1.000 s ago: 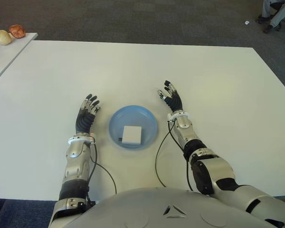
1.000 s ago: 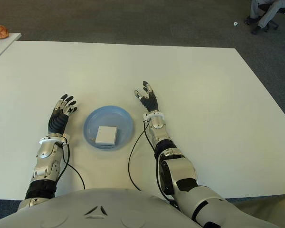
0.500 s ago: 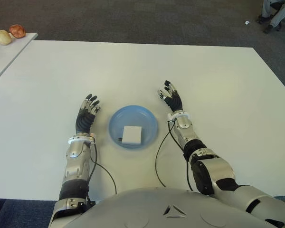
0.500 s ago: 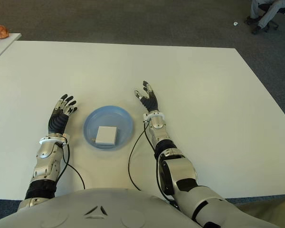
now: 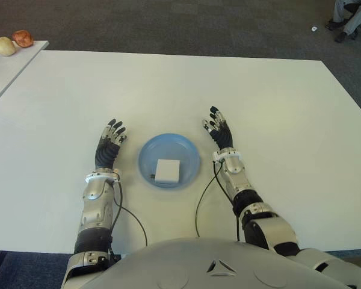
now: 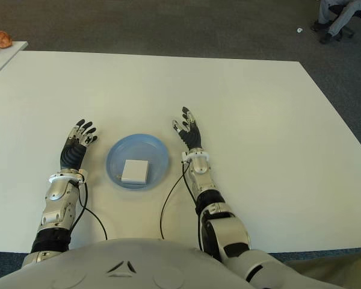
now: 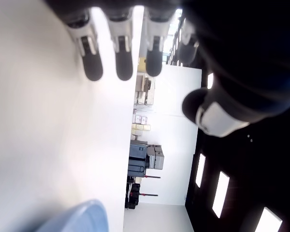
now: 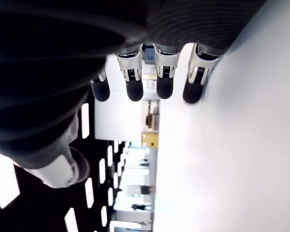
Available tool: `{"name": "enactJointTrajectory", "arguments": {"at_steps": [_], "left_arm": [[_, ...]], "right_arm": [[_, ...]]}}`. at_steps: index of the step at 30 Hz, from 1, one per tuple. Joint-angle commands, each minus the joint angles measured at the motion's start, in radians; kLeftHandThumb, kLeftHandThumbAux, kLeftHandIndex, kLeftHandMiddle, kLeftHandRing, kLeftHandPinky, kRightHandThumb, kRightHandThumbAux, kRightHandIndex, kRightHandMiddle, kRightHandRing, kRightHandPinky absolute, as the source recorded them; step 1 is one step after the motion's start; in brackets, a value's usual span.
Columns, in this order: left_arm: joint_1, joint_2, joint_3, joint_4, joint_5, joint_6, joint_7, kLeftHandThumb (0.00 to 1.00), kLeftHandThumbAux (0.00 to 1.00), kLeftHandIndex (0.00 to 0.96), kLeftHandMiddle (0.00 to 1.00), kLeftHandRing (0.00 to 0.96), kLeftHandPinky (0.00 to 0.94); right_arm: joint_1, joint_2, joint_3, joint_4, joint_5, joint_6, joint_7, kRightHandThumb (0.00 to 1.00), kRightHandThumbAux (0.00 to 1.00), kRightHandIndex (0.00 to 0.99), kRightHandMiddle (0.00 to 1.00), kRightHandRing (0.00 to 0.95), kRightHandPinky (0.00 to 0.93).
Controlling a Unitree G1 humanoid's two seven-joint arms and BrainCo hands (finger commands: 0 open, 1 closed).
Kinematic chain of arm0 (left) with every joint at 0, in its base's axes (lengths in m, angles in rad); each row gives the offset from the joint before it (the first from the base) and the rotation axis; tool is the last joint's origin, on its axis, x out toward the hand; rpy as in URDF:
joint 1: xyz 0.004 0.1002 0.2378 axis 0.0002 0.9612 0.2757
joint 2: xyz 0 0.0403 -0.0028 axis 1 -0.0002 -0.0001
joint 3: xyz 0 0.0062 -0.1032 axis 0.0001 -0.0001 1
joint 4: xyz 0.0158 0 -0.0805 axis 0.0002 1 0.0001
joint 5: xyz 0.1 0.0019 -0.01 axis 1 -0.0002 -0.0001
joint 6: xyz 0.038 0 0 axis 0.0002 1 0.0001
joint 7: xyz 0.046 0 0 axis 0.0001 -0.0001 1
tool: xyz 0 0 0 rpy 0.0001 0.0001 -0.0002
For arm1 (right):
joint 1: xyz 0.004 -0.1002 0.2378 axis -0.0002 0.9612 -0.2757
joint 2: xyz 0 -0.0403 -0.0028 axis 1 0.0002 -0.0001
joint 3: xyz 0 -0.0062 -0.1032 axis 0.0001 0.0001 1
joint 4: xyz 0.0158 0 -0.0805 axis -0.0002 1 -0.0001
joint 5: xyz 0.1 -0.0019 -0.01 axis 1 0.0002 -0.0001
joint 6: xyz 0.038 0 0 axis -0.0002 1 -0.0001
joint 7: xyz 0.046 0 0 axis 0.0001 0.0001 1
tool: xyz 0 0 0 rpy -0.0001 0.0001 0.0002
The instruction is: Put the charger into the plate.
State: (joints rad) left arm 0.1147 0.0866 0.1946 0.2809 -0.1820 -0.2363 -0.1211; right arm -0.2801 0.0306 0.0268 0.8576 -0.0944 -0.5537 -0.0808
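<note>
The charger (image 5: 167, 171) lay flat inside the plate (image 5: 189, 152), a little toward its near side, so the placing looked done. The step in hand seemed to be drawing clear: best done by keeping both palms low and apart from the rim, so nothing nudges the plate on the table (image 5: 277, 108). The right hand (image 5: 219, 133) was just beside the plate on its right, fingers (image 8: 135, 89) extended and slightly spread, holding nothing. The left hand (image 5: 109, 148) showed just left of the plate, fingers (image 7: 123, 65) likewise straight and empty. The charger sat between the two hands, touching neither.
</note>
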Motion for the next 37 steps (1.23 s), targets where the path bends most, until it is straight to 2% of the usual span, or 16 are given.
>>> {"name": "enactJointTrajectory", "arguments": {"at_steps": [1,15,37], "left_arm": [[0.015,0.010,0.016,0.013,-0.012,0.039,-0.005,0.022,0.637,0.055,0.134,0.146,0.169],[0.017,0.014,0.026,0.009,-0.016,0.049,-0.017,0.027,0.636,0.055,0.134,0.145,0.164],[0.017,0.016,0.025,0.001,-0.011,0.066,-0.014,0.032,0.633,0.060,0.133,0.144,0.164]], "right_arm": [[0.145,0.004,0.011,-0.021,-0.008,0.018,-0.002,0.133,0.648,0.000,0.003,0.000,0.003],[0.190,0.010,0.007,-0.092,0.005,0.017,-0.005,0.130,0.713,0.000,0.008,0.000,0.027],[0.191,0.024,-0.009,-0.089,0.031,0.001,0.022,0.149,0.659,0.000,0.033,0.019,0.051]]}}
